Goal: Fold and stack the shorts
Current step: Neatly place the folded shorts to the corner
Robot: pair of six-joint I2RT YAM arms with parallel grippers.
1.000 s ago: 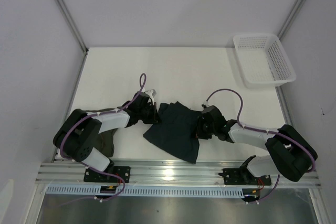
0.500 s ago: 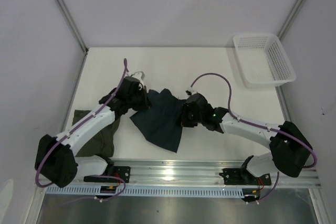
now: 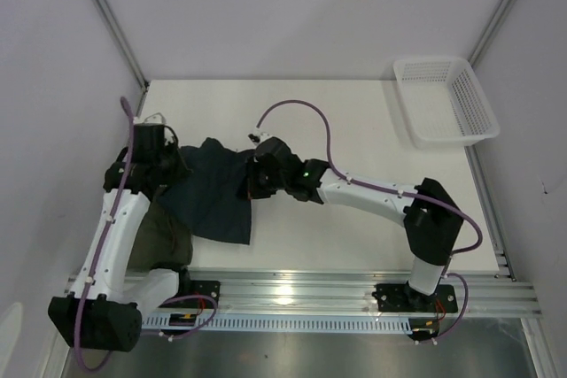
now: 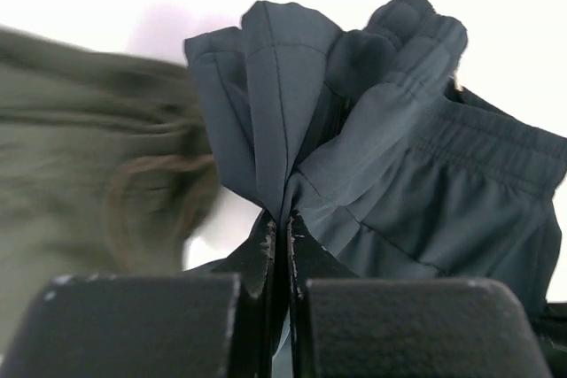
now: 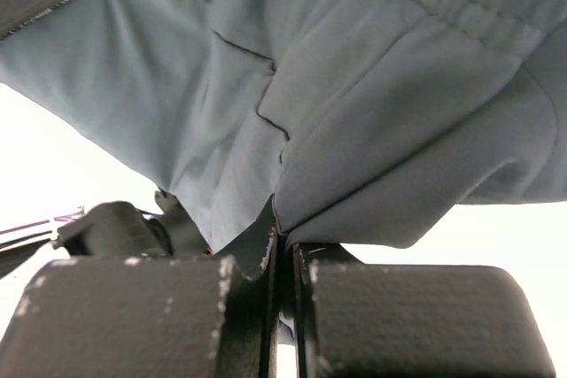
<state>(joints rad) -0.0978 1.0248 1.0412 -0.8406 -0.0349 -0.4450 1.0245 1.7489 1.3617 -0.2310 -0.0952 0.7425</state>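
Top external view: the olive-green shorts [image 3: 166, 238] lie bunched at the left near edge of the table [image 3: 354, 121], partly under the left arm [image 3: 111, 236]. Just beside them the left gripper [image 4: 279, 221] is pinched tight on a gathered fold of the dark navy-teal shorts [image 3: 215, 201], which hang spread between both arms. At their right end the right gripper [image 5: 279, 227] is likewise clamped on the navy cloth. Far right, in the back corner, sits the white mesh basket [image 3: 443, 104]
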